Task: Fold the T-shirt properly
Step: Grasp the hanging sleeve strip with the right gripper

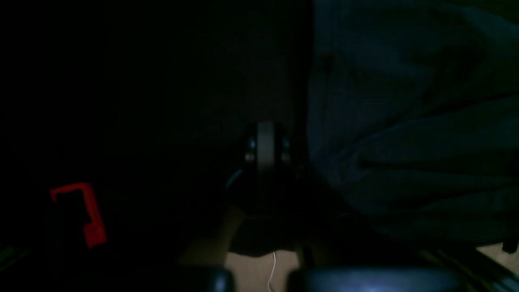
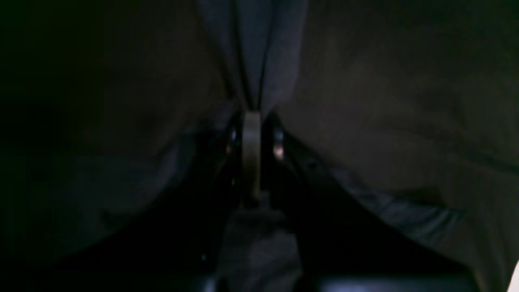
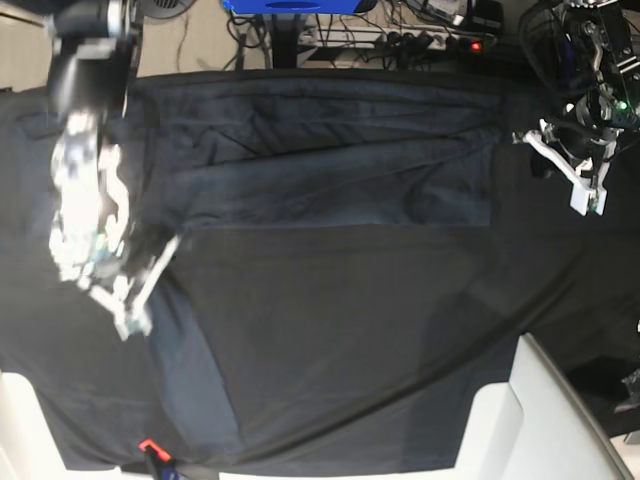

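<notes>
R gripper pinching T-shirt edge on black-clothed table; L gripper closed, idle off to the side.
Black tablecloth (image 3: 400, 340) covers table; cables + power strip (image 3: 430, 38) along far edge, white panel (image 3: 540, 420) at near corner (wrist views v. dark). T-shirt (image 3: 320, 150) lies spread across far half, a strip trailing down beside R gripper (image 3: 135, 305). R jaws closed on a fold of the shirt, fabric bunched between fingertips (image 2: 251, 121). L gripper (image 3: 585, 195) closed, holding nothing, raised just beside shirt's other end.
</notes>
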Controlling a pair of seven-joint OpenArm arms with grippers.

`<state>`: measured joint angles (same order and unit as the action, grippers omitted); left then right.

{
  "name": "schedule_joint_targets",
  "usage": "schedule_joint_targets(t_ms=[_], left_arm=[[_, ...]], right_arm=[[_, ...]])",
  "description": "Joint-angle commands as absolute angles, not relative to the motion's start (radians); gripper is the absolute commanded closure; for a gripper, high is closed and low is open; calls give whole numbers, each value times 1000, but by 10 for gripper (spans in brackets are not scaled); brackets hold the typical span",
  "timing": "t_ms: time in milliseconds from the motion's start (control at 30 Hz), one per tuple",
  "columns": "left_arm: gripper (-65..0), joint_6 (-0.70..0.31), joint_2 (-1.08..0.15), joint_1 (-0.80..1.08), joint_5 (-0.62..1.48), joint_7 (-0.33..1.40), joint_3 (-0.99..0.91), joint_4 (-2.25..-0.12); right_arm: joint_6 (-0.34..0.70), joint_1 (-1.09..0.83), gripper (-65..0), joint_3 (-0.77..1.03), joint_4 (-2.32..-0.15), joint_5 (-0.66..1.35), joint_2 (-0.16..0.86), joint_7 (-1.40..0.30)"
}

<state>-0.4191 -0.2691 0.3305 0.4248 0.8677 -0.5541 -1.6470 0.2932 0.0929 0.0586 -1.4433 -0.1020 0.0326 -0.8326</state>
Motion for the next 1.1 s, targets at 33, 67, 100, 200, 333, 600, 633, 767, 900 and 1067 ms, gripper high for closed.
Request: schedule_joint_targets(t_ms=[33,67,100,200,333,600,633,767,900,1067], left_arm=[[0,-420,-286,329,433,854,-561,-1662],[0,-420,-286,329,433,854,-561,-1662],[0,-420,-286,328,433,854,-561,-1662],[0,-420,-286,328,433,854,-561,-1662],[0,-420,-286,328,432,854,-561,-1662],[0,-420,-286,328,432,854,-561,-1662],[0,-420,-286,328,432,854,-561,-1662],[0,-420,-286,329,432,854,-561,-1662],[0,-420,-286,329,432,854,-561,-1662],[0,-420,-286,329,432,854,-561,-1662]], right_arm=[[292,62,0,36,-1544,-99,25,-840],[292,35,0,35,-1583,-99,18,-854],[292,15,0,35,-1609,-99,16,-865],[292,-47,0,31,-1679,-99,15,-898],[291,-122,0,33,-1750,-99,-1,-903],[291,-243,0,28,-1816,-99,-58,-903],[291,-257,0,27,-1830,-99,-64,-903],[289,-303,0,27,-1868,-101,-81,-903],[289,-343,0,27,-1868,-101,-82,-898],[289,-371,0,27,-1868,-101,-84,-895]])
